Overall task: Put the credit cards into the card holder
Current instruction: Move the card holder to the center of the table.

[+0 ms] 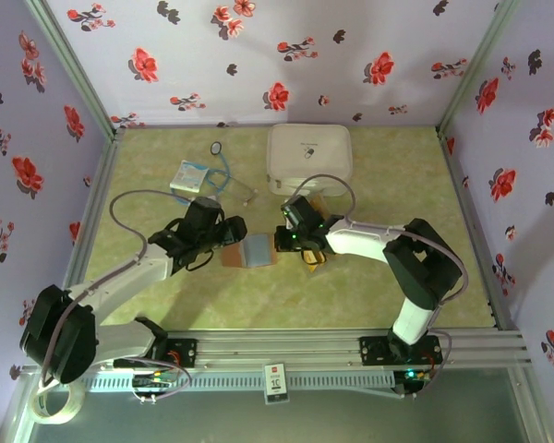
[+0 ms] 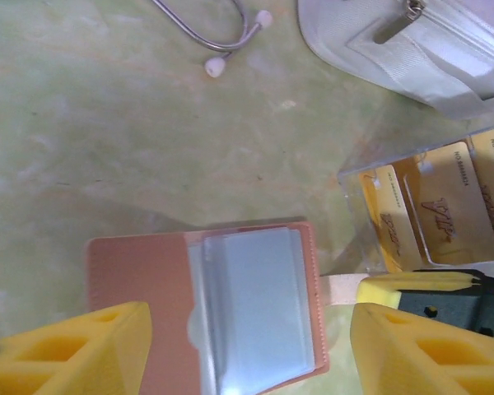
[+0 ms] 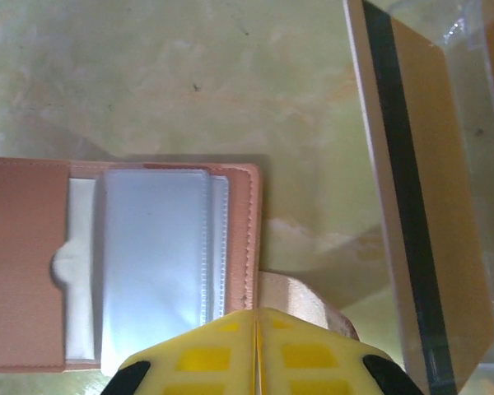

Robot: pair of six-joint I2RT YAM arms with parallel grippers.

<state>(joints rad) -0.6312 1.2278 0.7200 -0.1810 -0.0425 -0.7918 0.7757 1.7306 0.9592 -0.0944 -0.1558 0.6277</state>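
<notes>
The card holder [image 1: 249, 252] lies open on the table, reddish-brown with greyish clear pockets [image 2: 259, 304]. My left gripper [image 2: 247, 354] is open just above it, one yellow finger over its left flap and the other off its right edge. My right gripper [image 3: 256, 329] is shut at the holder's right edge [image 3: 251, 239], and the pale closure strap [image 3: 300, 296] curves up into its fingers. The credit cards [image 2: 440, 210], golden-yellow, sit in a clear plastic box to the right of the holder. One card [image 3: 445, 214] shows a black stripe.
A large white zipped case [image 1: 309, 155] stands behind the grippers. A stethoscope [image 1: 223, 161] and a white-blue packet [image 1: 190, 177] lie at the back left. Floral walls enclose the green table [image 1: 397, 286] on three sides.
</notes>
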